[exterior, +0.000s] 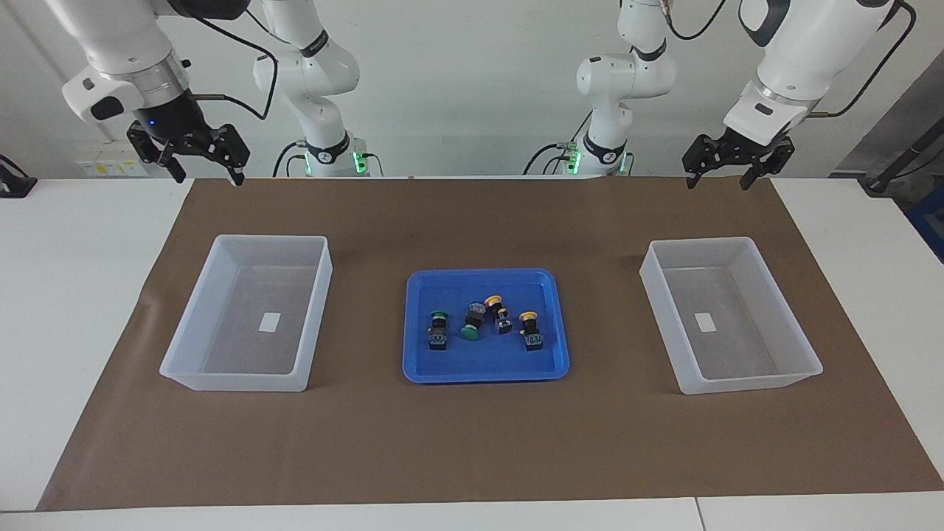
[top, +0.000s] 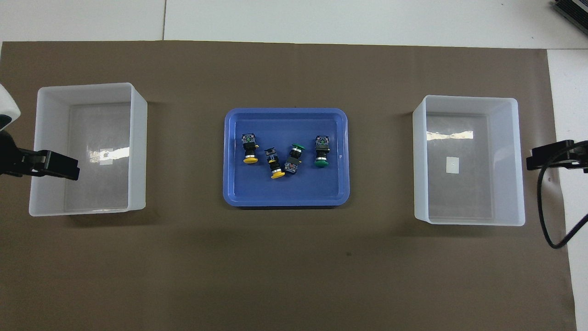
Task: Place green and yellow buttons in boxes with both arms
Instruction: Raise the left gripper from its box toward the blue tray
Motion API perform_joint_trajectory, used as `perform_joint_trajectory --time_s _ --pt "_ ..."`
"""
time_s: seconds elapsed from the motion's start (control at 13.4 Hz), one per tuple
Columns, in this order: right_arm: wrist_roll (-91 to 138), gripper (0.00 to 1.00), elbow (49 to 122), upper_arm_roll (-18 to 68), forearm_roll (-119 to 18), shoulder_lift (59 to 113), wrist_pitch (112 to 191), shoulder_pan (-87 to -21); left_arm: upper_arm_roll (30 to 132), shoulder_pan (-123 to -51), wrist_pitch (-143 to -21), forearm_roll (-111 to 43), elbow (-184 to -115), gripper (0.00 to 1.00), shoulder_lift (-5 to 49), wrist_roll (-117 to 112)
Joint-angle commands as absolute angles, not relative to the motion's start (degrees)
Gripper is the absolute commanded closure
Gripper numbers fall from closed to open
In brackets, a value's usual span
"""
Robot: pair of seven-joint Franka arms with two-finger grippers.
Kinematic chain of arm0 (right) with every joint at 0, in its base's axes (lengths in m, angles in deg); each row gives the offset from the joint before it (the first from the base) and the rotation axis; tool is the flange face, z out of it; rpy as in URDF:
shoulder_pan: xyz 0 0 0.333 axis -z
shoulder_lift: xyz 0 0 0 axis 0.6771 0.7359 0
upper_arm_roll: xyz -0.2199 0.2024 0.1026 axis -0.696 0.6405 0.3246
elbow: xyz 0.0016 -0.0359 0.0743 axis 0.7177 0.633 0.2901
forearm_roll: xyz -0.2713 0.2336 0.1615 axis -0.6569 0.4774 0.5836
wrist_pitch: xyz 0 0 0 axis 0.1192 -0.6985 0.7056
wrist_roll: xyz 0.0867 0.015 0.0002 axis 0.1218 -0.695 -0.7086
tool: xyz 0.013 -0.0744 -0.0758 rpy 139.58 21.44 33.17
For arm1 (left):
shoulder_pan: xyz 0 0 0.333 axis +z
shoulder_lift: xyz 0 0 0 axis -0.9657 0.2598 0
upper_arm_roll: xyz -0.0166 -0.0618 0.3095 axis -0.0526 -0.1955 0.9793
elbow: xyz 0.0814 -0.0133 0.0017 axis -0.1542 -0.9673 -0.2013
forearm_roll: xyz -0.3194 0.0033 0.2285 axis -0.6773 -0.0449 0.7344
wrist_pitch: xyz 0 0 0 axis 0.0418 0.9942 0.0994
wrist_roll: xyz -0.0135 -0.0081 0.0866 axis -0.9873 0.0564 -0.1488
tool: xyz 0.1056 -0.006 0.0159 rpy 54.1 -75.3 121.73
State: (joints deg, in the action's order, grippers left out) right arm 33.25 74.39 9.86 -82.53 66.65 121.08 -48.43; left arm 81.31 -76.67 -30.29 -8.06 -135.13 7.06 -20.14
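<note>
Four buttons lie in a shallow blue tray (exterior: 483, 365) (top: 285, 193) at the table's middle. In it are two green buttons (exterior: 439, 330) (exterior: 472, 322) (top: 321, 151) (top: 294, 158) and two yellow buttons (exterior: 498, 313) (exterior: 529, 330) (top: 274, 163) (top: 249, 149). One translucent white box (exterior: 726, 383) (top: 138, 138) stands toward the left arm's end, the other box (exterior: 236, 380) (top: 420, 161) toward the right arm's end. Both hold only a small white label. My left gripper (exterior: 719, 181) (top: 69, 168) and right gripper (exterior: 206, 177) (top: 535, 161) are open, empty and raised, each over its own end of the mat's edge by the robots.
A brown mat (exterior: 472, 442) covers most of the white table (exterior: 74, 295). The tray and the two boxes stand in a row across it, with wide gaps of bare mat between them.
</note>
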Motion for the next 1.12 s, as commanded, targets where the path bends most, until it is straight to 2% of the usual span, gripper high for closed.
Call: perform_joint_trajectory --time_s 0.0,0.45,0.67,1.05 --pt "33.76 0.00 74.71 10.13 -82.23 66.58 122.09 -48.33 81.22 -76.08 -30.32 -8.04 -137.16 0.00 5.17 -20.75" --pt "33.93 0.00 74.97 10.21 -82.23 66.14 121.74 -48.33 80.95 -76.61 -31.37 -8.04 -137.16 0.00 5.26 -20.66" --pt "33.85 0.00 75.32 10.39 -82.23 66.05 122.09 -48.33 80.78 -77.31 -36.28 -8.22 -138.12 0.00 5.35 -19.53" --pt "33.85 0.00 76.55 10.30 -82.14 65.35 122.09 -47.98 80.69 -83.19 -44.37 -9.71 -139.71 0.00 7.89 -8.72"
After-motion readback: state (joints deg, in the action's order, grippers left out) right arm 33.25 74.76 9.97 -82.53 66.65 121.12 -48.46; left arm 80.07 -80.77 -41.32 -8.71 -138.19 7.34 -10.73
